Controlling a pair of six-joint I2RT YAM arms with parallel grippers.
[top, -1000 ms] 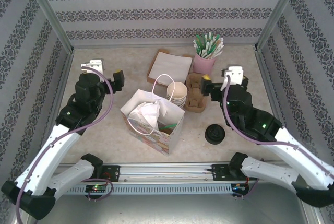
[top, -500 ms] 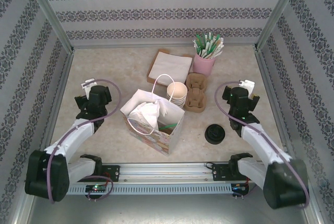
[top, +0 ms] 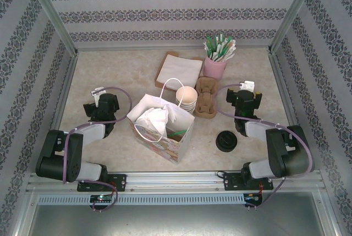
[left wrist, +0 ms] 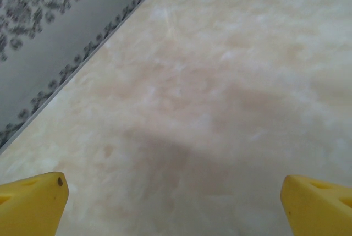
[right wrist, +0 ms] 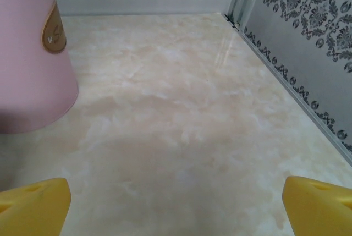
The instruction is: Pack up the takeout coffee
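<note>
The takeout coffee is hidden from view. A white paper bag with handles stands open at the middle of the table, with crumpled white paper in its mouth. My left gripper rests low to the left of the bag, its arm folded back. In the left wrist view the left gripper is open, its yellow fingertips wide apart over bare table. My right gripper rests low to the right of a brown cup carrier. In the right wrist view the right gripper is open with nothing in it.
A stack of lidless cream cups stands behind the bag. A low stack of black lids lies front right. A pink holder of green-and-white sticks and a napkin pile sit at the back. Patterned walls close in both sides.
Both arms have folded back toward their bases and their grippers have come down low over the table. Both grippers stayed open. The bag and the other things have not moved.
</note>
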